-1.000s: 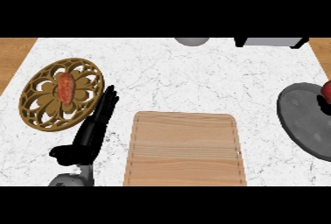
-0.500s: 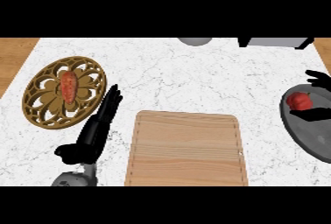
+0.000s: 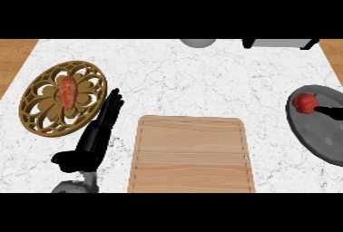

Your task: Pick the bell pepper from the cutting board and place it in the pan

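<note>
The red bell pepper (image 3: 305,103) lay inside the grey pan (image 3: 321,140) at the right edge of the tabletop (image 3: 201,81). It was close to the pan's upper-left rim and well apart from the cutting board (image 3: 191,154). Only a black sliver of the right hand (image 3: 330,110) showed, touching the pepper's right side; whether it held the pepper or merely touched it could not be told. The left hand (image 3: 94,138) lay open and flat between the golden openwork plate (image 3: 40,113) and the board. If the right hand dragged the pepper as it pulled away, the pepper could roll over that nearby rim onto the tabletop.
</note>
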Motion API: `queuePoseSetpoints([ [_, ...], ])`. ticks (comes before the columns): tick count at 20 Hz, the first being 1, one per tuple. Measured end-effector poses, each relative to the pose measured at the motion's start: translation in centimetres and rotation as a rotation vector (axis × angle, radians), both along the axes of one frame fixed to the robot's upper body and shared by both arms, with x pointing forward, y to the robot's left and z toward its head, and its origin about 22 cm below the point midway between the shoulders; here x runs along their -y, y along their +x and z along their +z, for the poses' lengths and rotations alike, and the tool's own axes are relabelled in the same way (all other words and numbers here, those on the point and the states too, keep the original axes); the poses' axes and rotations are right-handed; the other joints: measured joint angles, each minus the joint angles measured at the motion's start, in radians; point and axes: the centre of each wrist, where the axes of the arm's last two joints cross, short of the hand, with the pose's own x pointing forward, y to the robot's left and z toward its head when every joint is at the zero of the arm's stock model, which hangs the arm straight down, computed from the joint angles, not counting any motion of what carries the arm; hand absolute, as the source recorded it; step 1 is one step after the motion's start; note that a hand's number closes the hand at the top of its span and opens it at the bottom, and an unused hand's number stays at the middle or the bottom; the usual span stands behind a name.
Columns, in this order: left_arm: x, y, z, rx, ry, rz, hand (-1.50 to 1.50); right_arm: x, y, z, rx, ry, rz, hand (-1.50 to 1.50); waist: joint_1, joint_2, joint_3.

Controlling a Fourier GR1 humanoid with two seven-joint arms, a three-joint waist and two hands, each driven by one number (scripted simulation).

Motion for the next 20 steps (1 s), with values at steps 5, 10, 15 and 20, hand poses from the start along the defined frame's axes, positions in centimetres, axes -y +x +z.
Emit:
queuePoseSetpoints([
  [5,-0.4,-0.4,-0.7,-0.005,0.003,0.009,0.00,4.3,-3.3,1.1,0.023,0.139,0.043,-1.50,-0.008,-0.001,0.000],
  [10,-0.8,-0.3,-0.4,0.000,-0.002,0.013,0.00,7.2,-6.7,1.5,-0.019,0.222,0.088,-1.50,-0.014,-0.003,0.000],
  [15,-0.7,-0.4,-0.3,-0.002,-0.005,0.019,0.00,8.8,-9.3,1.4,-0.063,0.209,0.103,-1.50,-0.021,-0.006,0.001],
  [20,-0.6,-0.6,-0.7,-0.002,-0.003,0.029,0.00,9.7,-11.2,1.2,-0.077,0.165,0.105,-1.50,-0.027,-0.007,0.001],
])
